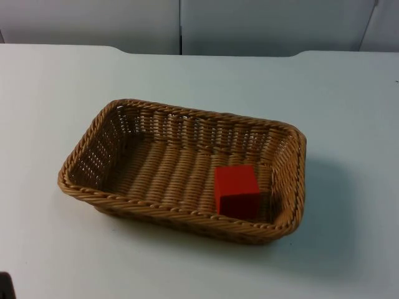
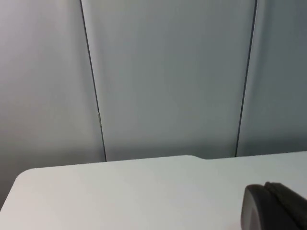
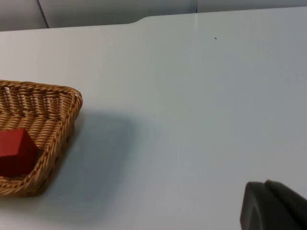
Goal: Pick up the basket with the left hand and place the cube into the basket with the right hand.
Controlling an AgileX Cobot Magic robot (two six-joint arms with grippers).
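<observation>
Resting on the table (image 1: 56, 261), the basket (image 1: 93, 187) already holds the red cube (image 1: 235, 190) in its corner. Neither gripper touches it; their state I cannot tell. Probably both arms wait, nothing remains to be done.

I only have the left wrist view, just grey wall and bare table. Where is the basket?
Observer: In the top view, the basket rests flat on the white table.
Operator: And the cube?
Observer: The red cube lies inside the basket, at the end towards the right arm's side.
Operator: Is the right gripper near it?
Observer: No. The right gripper hangs apart from the basket, with bare table between them. Nothing touches the basket.
</observation>
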